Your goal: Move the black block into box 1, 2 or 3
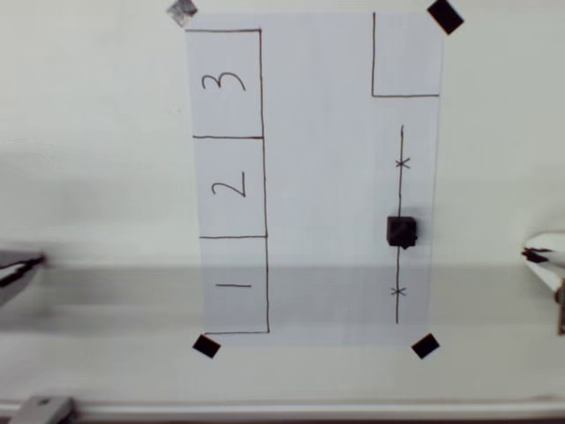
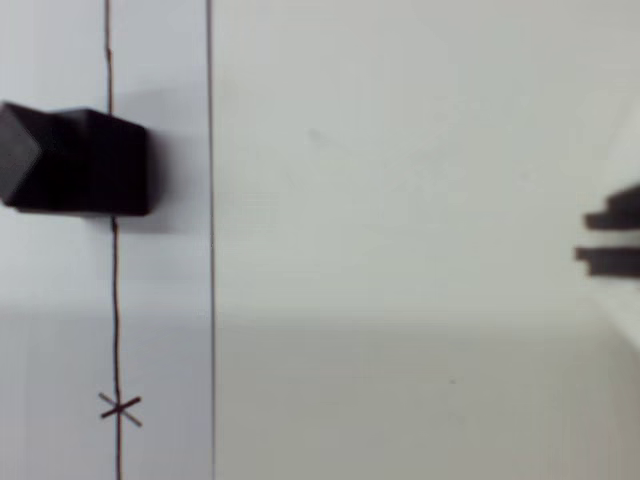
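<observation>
The black block (image 1: 402, 230) is a small matte cube standing on the pen line on the right half of the white paper (image 1: 327, 177). In the wrist view the black block (image 2: 75, 160) lies at the far left, on the same line. Box 3 (image 1: 225, 84) is the top rectangle of the left column, with box 2 (image 1: 229, 187) and box 1 (image 1: 234, 285) below it. My gripper (image 1: 533, 255) pokes in at the right edge, off the paper and well right of the block. In the wrist view my gripper (image 2: 610, 238) shows two dark tips nearly touching, with nothing between them.
An unnumbered outlined rectangle (image 1: 406, 57) sits at the paper's top right. The pen line (image 1: 402, 177) carries two x marks. Black tape squares (image 1: 445, 16) hold the paper's corners. A grey object (image 1: 18, 265) juts in at the left edge. A rail (image 1: 265, 410) runs along the bottom.
</observation>
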Robot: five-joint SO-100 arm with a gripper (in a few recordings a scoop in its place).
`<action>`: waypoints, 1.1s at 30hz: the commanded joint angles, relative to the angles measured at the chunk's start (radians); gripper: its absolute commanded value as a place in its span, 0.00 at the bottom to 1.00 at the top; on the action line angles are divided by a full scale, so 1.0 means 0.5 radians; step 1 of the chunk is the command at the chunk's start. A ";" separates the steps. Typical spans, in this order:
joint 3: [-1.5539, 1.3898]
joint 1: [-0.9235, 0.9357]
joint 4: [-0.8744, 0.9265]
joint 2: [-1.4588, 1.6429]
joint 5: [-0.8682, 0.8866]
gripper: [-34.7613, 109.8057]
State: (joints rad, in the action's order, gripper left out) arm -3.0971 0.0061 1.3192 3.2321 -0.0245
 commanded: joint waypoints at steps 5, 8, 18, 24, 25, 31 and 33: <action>-0.018 0.015 0.046 0.000 0.012 0.24; -0.018 0.015 0.046 0.000 0.012 0.24; -0.018 0.034 0.046 0.000 0.003 0.25; -0.018 0.028 0.046 0.000 -0.006 0.26; -0.018 0.028 0.043 0.000 -0.031 0.26; -0.018 -0.012 0.018 0.000 -0.046 0.25; -0.015 -0.006 0.015 0.000 -0.040 0.25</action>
State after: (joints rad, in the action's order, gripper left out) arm -3.0971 0.0061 1.3192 3.2321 -0.0445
